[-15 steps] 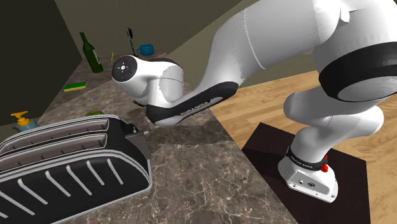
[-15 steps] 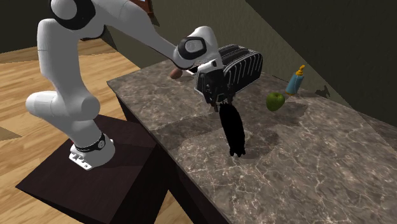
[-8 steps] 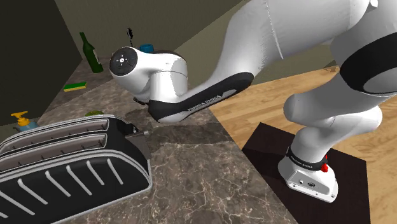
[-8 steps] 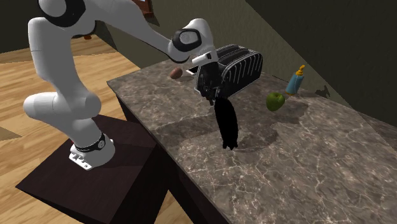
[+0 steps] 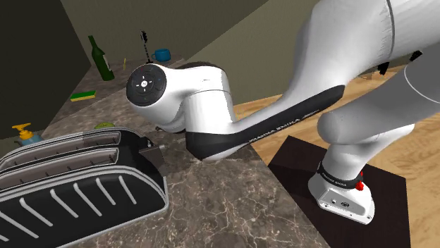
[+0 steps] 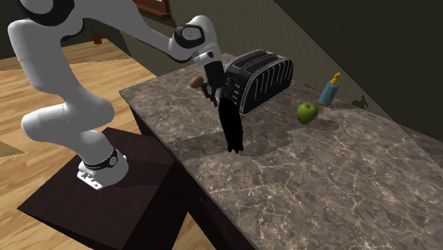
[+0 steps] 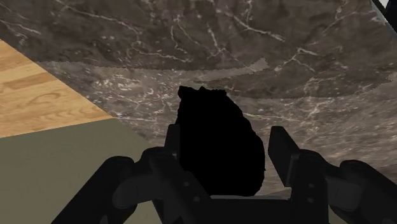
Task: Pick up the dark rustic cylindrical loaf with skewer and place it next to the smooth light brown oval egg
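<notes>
The loaf (image 6: 231,126) is a long, rough, pure black cylinder hanging upright under my gripper (image 6: 219,99), just above the marble counter (image 6: 334,185). In the wrist view the loaf (image 7: 219,149) sits between the two black fingers (image 7: 173,147), clasped by my gripper (image 7: 226,139), with marble and the counter's edge beyond it. The small brown egg (image 6: 195,83) lies near the counter's corner, a short way to the second exterior view's left of the loaf, beside the toaster's end.
A black toaster (image 6: 259,77) stands just behind the loaf; it is large in the shoulder view (image 5: 77,184). A green apple (image 6: 307,112) and a blue spray bottle (image 6: 329,91) lie further along. A green bottle (image 5: 101,60), sponge (image 5: 84,95) and blue cup (image 5: 163,54) stand at the far end.
The arm has swung toward the second exterior view's left, carrying the loaf along the counter closer to the egg and the toaster's end. The grip has stayed the same.
</notes>
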